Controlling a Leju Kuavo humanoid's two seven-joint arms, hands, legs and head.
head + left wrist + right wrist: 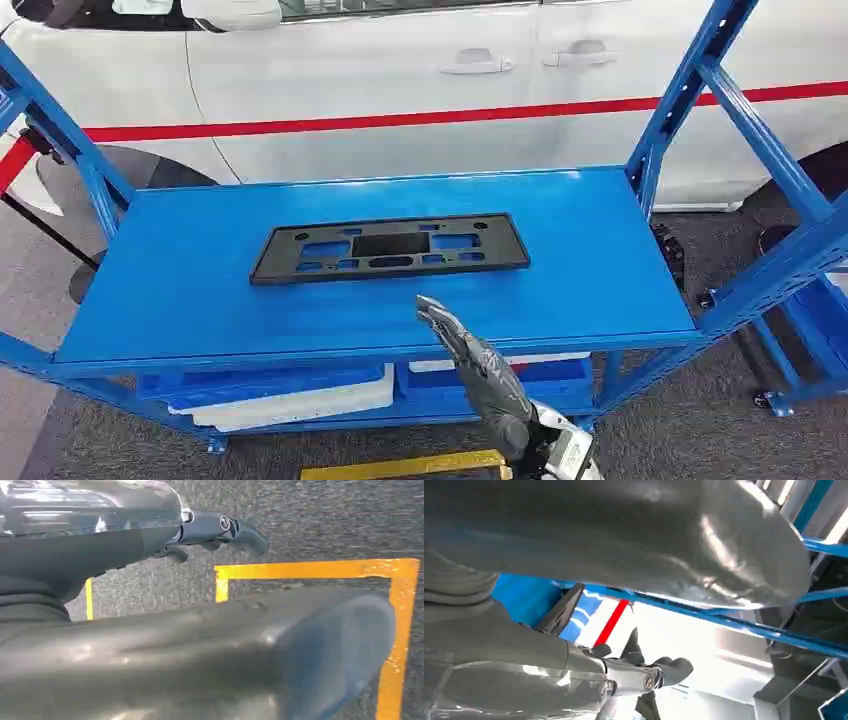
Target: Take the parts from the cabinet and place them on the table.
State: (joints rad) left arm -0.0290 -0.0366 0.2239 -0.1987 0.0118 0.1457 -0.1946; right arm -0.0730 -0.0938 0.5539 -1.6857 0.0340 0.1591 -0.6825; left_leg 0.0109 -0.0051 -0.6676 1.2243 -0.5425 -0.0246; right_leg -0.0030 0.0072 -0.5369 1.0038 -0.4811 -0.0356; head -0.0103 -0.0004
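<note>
The right hand [480,365] is reaching up from the lower centre of the head view, fingers [437,312] held together and extended, holding nothing. The left hand [215,530] is hanging with fingers loosely extended, gripping nothing.

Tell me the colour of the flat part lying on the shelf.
The flat part is black; the head view shows it best.

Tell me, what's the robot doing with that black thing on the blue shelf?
The robot is reaching its right hand toward a flat black plastic part lying on the top of a blue shelf. The hand is near the shelf's front edge and isn't touching the part yet. Its left hand hangs over grey floor with yellow tape lines, holding nothing. A white car with a red stripe stands behind the shelf.
</note>
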